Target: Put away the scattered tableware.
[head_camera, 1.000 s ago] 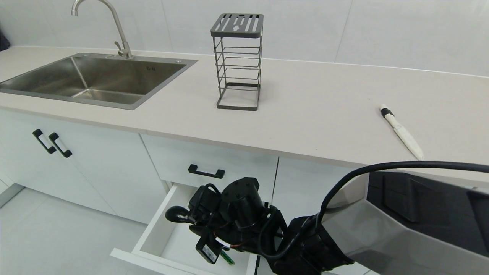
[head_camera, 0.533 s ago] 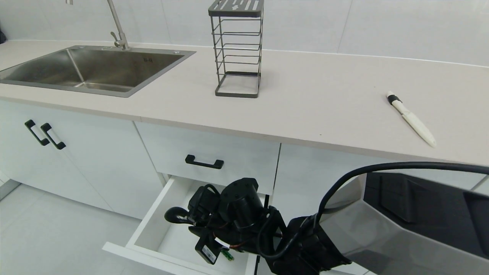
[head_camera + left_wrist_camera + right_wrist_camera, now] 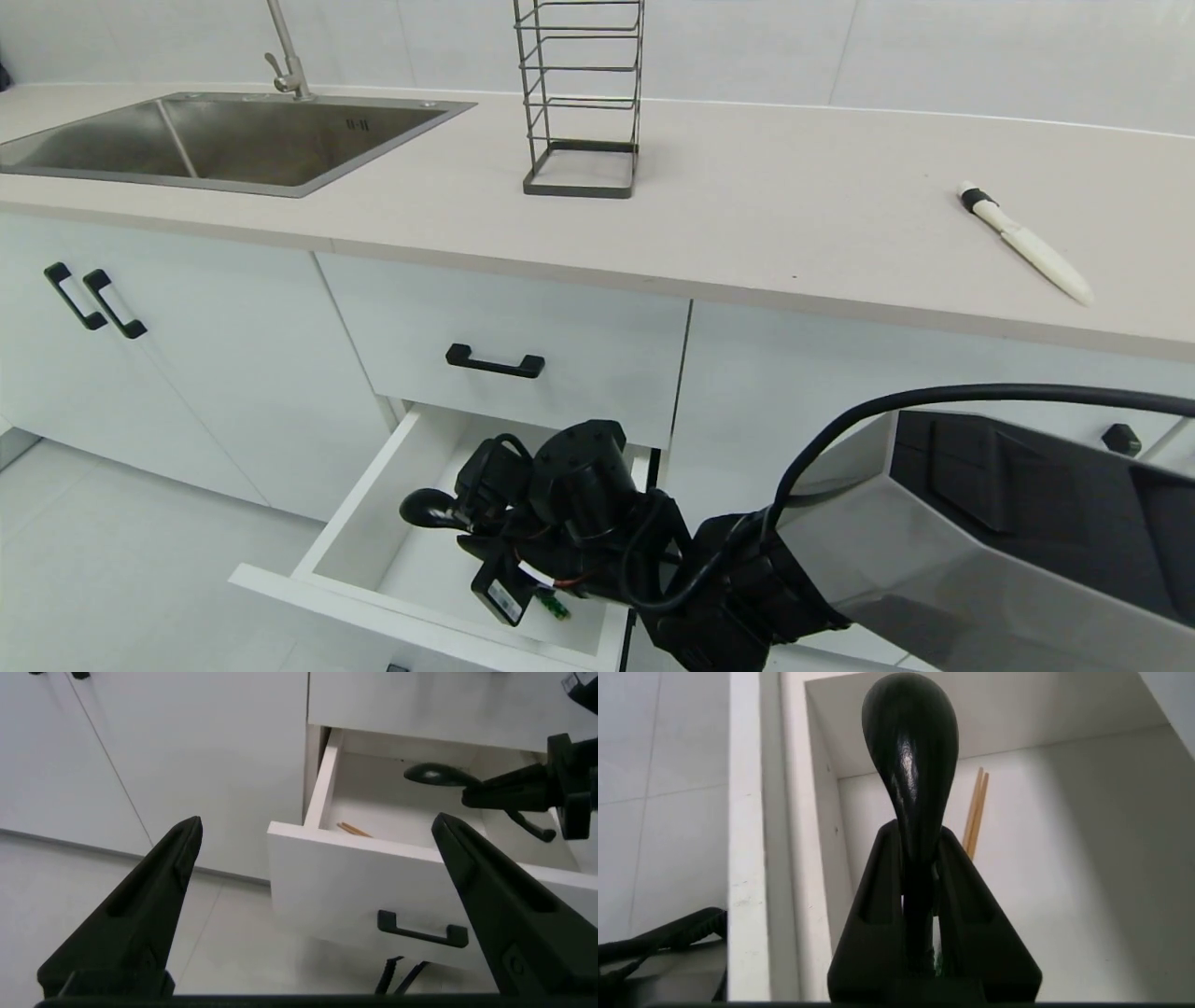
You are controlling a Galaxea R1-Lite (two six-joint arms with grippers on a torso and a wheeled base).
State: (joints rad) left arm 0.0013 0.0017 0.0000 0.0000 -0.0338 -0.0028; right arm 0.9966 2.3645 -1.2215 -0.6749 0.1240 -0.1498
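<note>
The right gripper (image 3: 913, 873) is pinching a black spoon (image 3: 910, 756) by its handle. Its fingers are pressing in on both sides, and the bowl is sticking out past the tips. In the head view it's hanging low over the open drawer (image 3: 322, 597), with the spoon's bowl pointing toward about 9 o'clock above the drawer's inside. A pair of wooden chopsticks (image 3: 974, 812) is lying flat on the white drawer bottom, past the spoon's bowl.

The left gripper (image 3: 318, 826) isn't gripping anything. Its fingers are spreading wide apart, and it's facing the drawer's front corner from out in front of the cabinets.

Going outward from the right gripper in the head view:
- **12 o'clock:** a closed drawer (image 3: 495, 317) with a black handle is sitting right above the open one.
- **12 o'clock, farther back:** a wire rack (image 3: 581, 103) is standing upright on the counter (image 3: 794, 205), near the wall.
- **About 2 o'clock:** a white knife (image 3: 1025, 245) is lying flat on the counter, well apart from the rack. Its black-banded end is pointing toward the wall.
- **About 11 o'clock:** the sink (image 3: 233, 131) is sitting in the counter with the faucet (image 3: 285, 56) behind it.
- **About 10 o'clock:** two cupboard doors (image 3: 140, 373) with black handles are sitting under the sink.
</note>
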